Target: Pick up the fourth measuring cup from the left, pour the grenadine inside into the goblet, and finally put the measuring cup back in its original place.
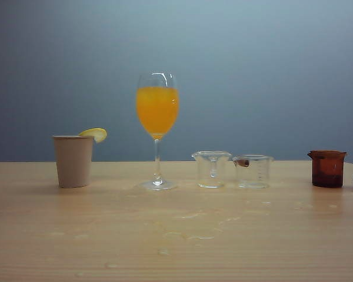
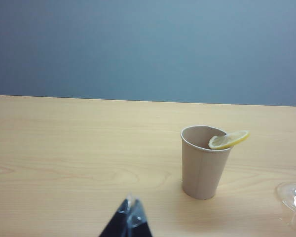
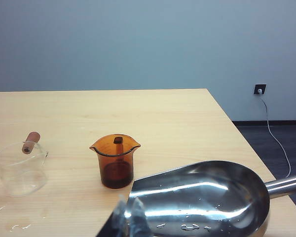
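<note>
The fourth measuring cup (image 1: 327,168) stands upright near the right edge of the wooden surface (image 1: 176,235), with the grenadine (image 3: 117,175) dark in its lower part and a spout turned toward the left. Just beside it, at the right edge, lies a steel scoop (image 3: 207,197), not touching it. The goblet (image 1: 157,126) stands upright around the middle, its bowl filled with orange juice (image 1: 157,110). Between the goblet and the dark cup stand two clear measuring cups (image 1: 212,169), close together; the right one (image 1: 253,171) has a small brown piece (image 1: 242,163) resting on its rim. Toward the left edge is a beige paper cup (image 1: 73,160) with a lemon slice (image 1: 95,134) on its rim. The left hand (image 2: 129,217) hangs at the near edge in front of the paper cup, its tips together and empty. The right hand (image 3: 127,217) sits at the near edge in front of the dark cup, clenched on nothing.
</note>
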`<action>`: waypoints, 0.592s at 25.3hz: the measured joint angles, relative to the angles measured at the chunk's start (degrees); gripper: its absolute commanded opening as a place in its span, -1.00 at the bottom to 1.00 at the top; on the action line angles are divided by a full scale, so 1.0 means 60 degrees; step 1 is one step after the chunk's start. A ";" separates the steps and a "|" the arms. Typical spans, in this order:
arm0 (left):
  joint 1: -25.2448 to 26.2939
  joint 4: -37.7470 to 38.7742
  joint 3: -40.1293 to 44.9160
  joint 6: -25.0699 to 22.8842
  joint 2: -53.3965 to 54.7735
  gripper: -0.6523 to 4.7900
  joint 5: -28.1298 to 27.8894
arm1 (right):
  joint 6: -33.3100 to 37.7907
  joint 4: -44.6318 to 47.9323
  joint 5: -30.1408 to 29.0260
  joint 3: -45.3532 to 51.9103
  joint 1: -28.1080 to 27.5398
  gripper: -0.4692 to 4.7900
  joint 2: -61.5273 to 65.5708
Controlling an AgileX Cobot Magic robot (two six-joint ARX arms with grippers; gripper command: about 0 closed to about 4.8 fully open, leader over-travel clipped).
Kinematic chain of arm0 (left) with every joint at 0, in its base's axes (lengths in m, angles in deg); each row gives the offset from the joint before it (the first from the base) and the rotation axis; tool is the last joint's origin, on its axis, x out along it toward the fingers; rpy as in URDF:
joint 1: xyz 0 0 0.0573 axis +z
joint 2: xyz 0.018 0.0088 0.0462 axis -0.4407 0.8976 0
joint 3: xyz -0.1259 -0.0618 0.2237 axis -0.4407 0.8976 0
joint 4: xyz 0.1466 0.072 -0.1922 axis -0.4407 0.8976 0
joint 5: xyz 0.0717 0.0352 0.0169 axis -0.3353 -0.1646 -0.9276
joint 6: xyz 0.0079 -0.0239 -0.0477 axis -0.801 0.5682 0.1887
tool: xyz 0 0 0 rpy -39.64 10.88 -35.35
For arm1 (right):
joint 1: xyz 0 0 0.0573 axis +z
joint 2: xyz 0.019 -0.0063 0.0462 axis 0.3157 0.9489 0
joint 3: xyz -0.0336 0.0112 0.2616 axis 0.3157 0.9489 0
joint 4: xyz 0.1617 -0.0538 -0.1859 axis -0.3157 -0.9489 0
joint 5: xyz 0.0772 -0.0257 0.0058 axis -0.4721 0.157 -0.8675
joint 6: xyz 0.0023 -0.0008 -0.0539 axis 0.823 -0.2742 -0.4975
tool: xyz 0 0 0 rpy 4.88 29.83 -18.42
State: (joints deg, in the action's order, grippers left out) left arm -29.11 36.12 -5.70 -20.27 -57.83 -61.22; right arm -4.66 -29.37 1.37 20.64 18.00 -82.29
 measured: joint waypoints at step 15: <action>0.0000 0.0255 -0.0925 0.0583 0.0015 -0.78 -0.0339 | 0.0022 -0.0149 0.0000 -0.0627 0.0004 -0.83 0.0004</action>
State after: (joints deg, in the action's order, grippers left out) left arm -29.11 37.65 -11.25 -16.77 -57.74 -63.25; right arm -4.53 -30.27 1.37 16.88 18.02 -82.27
